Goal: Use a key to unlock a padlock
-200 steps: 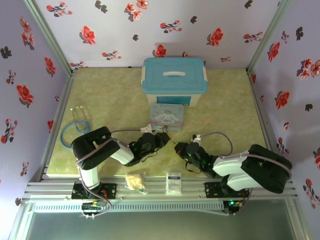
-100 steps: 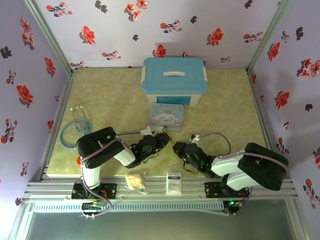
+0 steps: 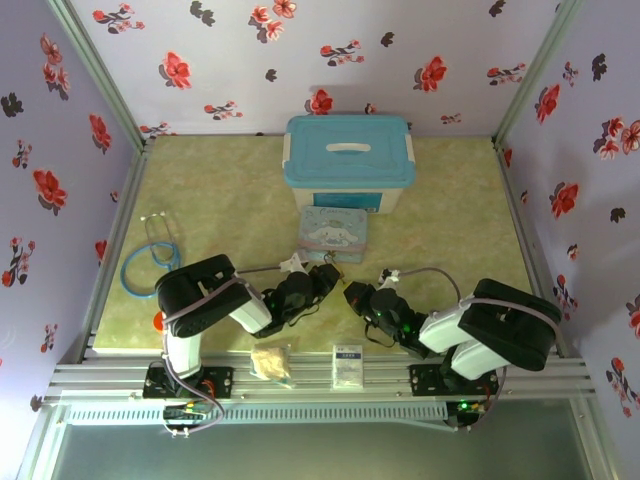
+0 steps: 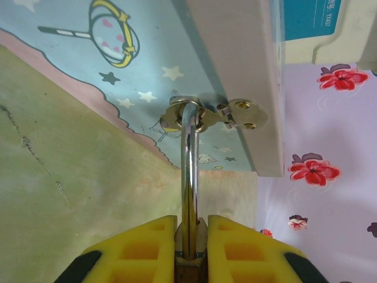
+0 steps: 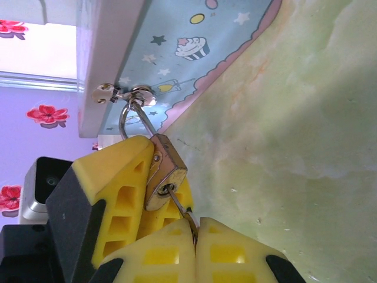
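A pale green table [image 3: 220, 190], walled in lilac flowered panels [image 3: 300, 50], carries a blue-lidded storage box [image 3: 348, 160] at its far centre; two robot arms reach in from the near edge, the left arm [image 3: 200, 295] and the right arm [image 3: 500, 325] angled toward each other at the middle; a blue cartoon tin [image 3: 335, 232] stands just in front of the storage box, and a blue stethoscope [image 3: 150, 255] lies well apart by the left wall; a crumpled packet [image 3: 270, 362] and a small white card [image 3: 348, 365] rest on the near rail between the arm bases.

At the near face of the tin, the left gripper [image 4: 192, 230] has its yellow fingers [image 4: 147, 247] pinched on the brass body of the padlock [image 5: 166, 180], whose silver shackle [image 4: 189, 171] runs up from between the pads and hooks through the tin's small metal hasp [image 4: 194, 115]; the padlock hangs tilted there, just off the table, with its shackle closed through the hasp.

The right gripper [image 5: 193, 233], coming from the right, has its fingers pressed together on the key [image 5: 181, 205]; the key's thin dark blade runs from the pads to the keyhole in the bottom of the lock body, so both grippers meet at the padlock, almost touching.
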`<state>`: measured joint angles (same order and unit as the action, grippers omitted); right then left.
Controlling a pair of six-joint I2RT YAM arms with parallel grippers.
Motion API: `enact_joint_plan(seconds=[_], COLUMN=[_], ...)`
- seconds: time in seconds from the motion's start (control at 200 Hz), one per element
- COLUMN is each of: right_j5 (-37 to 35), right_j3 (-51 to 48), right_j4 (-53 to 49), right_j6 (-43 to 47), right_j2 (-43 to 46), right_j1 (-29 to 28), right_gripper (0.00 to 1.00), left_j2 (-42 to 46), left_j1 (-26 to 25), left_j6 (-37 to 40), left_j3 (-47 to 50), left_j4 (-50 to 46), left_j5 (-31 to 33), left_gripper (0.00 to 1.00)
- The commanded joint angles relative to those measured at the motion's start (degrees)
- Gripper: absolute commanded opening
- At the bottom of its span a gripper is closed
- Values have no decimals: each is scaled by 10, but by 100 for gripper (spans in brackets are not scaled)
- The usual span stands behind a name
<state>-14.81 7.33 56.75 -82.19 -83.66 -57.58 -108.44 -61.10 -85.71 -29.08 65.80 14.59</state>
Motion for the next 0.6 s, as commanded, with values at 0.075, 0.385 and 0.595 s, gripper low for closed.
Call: enact_joint_plan(seconds=[0.075, 0.385, 0.595], right_j5=[-3, -9, -13], right_j3=[5, -4, 2], right_j4=[30, 213, 226], right_j6=[30, 40, 37], right_j2=[7, -76, -93], right_j1=[6, 13, 5], right_gripper=[0, 0, 0], left_j2=[-12, -9, -1], left_j1=[-11, -38, -41], left_j6=[-12, -60, -49], left_j3=[-6, -14, -13], left_j4=[30, 68, 57], left_j5=[-15, -14, -1], left_gripper=[0, 0, 0])
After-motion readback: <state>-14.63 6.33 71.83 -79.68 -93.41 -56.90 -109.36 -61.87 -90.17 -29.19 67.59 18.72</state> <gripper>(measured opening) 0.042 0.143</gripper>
